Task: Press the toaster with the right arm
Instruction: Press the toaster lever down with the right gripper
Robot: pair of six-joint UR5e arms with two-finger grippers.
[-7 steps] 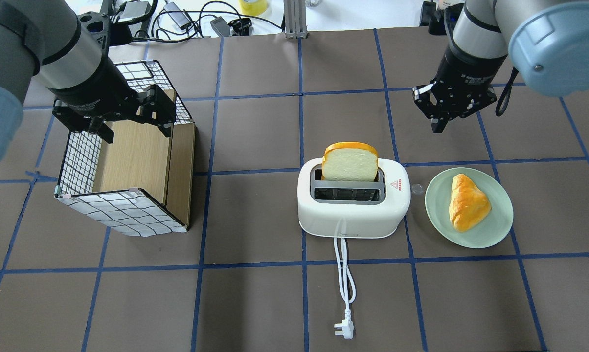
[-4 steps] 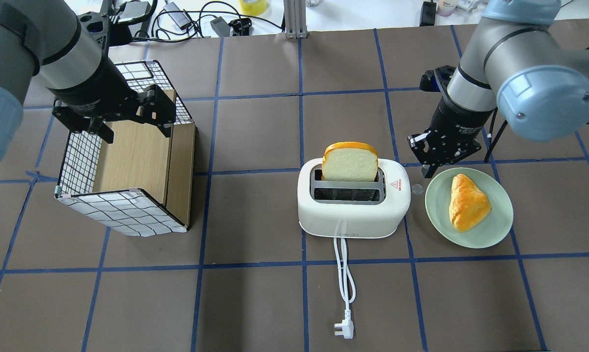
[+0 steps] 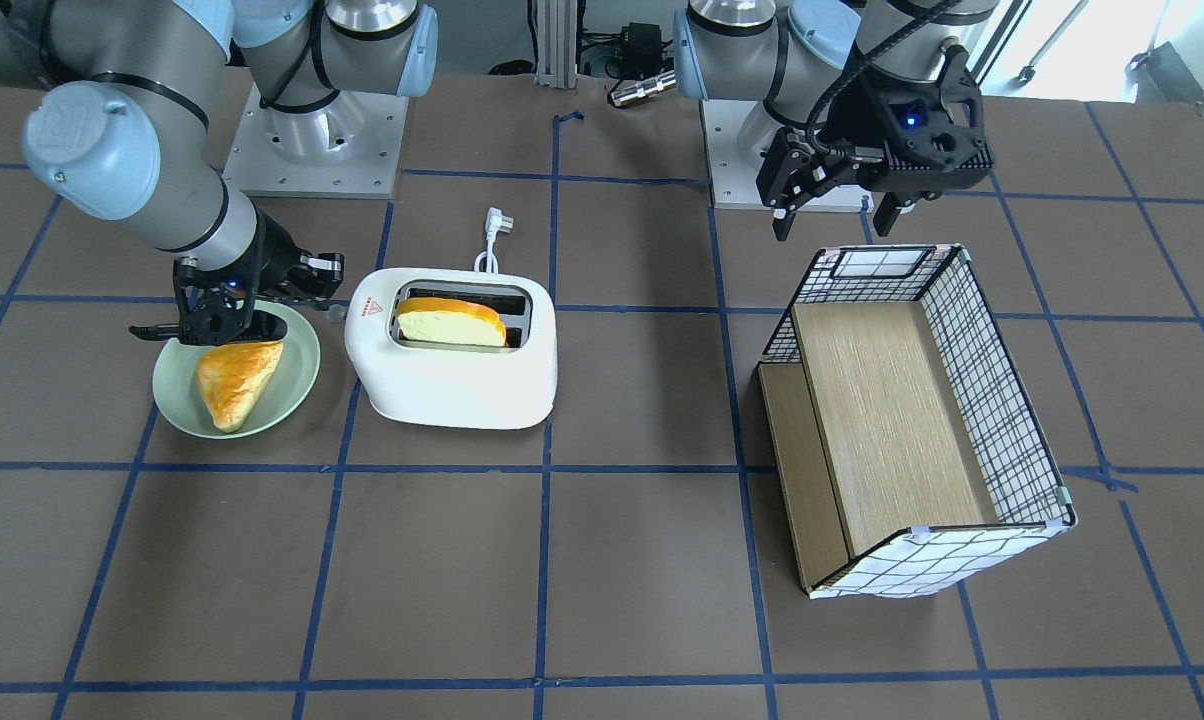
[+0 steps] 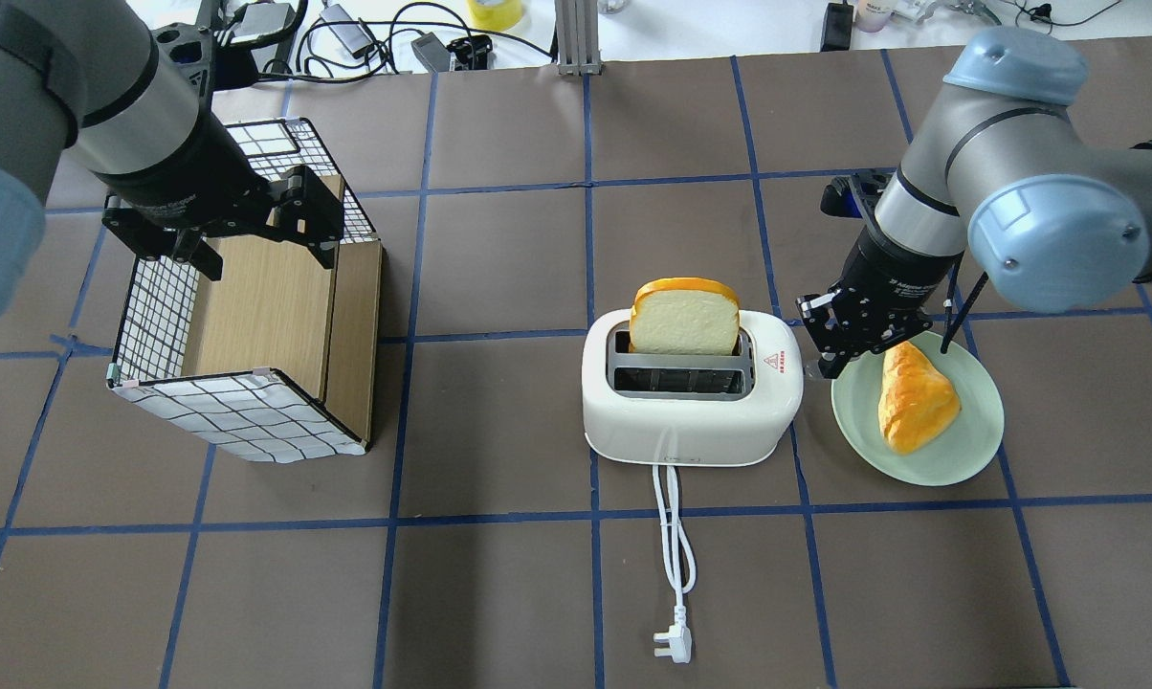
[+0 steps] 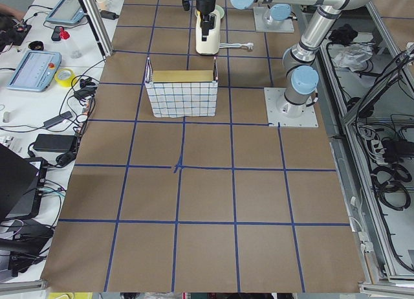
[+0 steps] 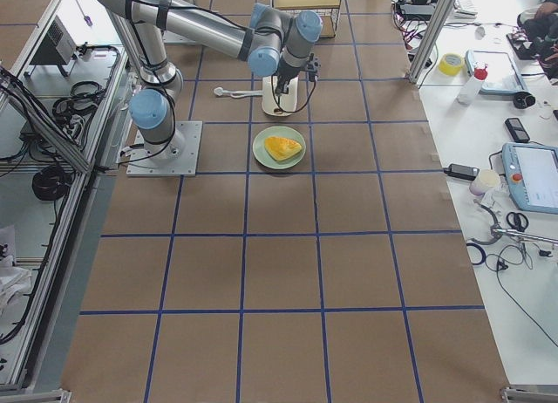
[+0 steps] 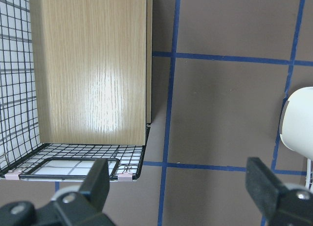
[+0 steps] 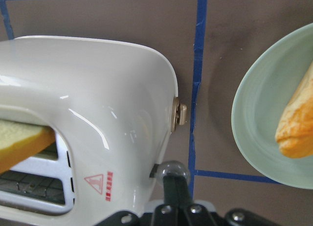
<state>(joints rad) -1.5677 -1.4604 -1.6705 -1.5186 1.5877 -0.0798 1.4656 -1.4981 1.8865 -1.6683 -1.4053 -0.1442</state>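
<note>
Closed right gripper [image 4: 829, 367], at toaster [image 4: 691, 431] lever end, perhaps touching

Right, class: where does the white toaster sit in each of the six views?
Front-facing: toaster left of centre.
Overhead: toaster right of centre.
Exterior left: toaster top centre, far end.
Exterior right: toaster top centre.
Left wrist: toaster sliver at right edge.
Right wrist: toaster fills the left half.
Landmark: green plate beside its lever end, absent only from left wrist.
</note>
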